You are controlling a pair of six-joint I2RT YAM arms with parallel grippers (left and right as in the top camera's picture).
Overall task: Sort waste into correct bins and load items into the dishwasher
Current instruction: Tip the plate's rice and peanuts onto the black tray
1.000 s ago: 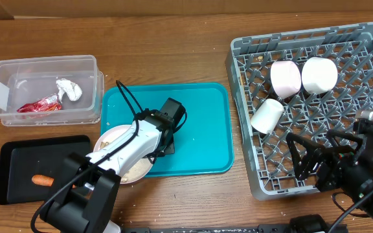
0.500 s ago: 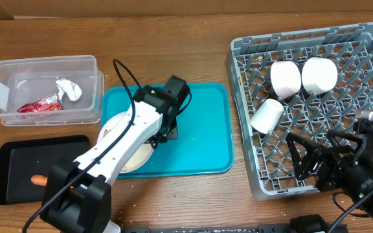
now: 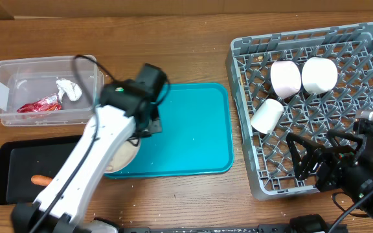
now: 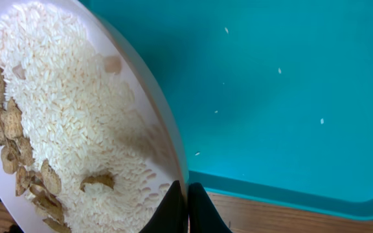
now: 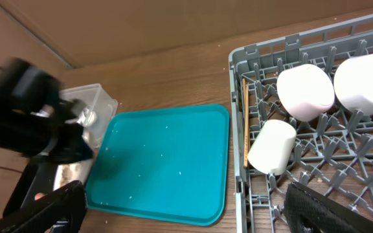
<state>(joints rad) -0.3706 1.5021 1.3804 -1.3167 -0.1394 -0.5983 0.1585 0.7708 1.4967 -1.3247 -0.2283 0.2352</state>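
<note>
We see the left gripper (image 4: 188, 204) with its fingers pressed together on the rim of the plate (image 4: 76, 97), pinching it at the edge nearest the wrist camera. From that pinch the plate stretches away up and to the left, covered in white rice (image 4: 63, 90) with beige peanut shells (image 4: 8, 129) gathered along its left side. From overhead the plate (image 3: 127, 152) lies below and to the left of the gripper, partly hidden under the arm, over the left edge of the teal tray (image 3: 193, 129) and just beside the black tray (image 3: 18, 155), where the carrot (image 3: 42, 180) lies. The clear tub (image 3: 44, 65) holds the red wrapper (image 3: 39, 105) and the tissue (image 3: 68, 88). The right gripper (image 3: 300, 158) hangs over the near edge of the dish rack (image 3: 368, 39), fingers spread wide and holding nothing; two bowls (image 3: 285, 77) and a cup (image 3: 267, 115) sit in the rack
</note>
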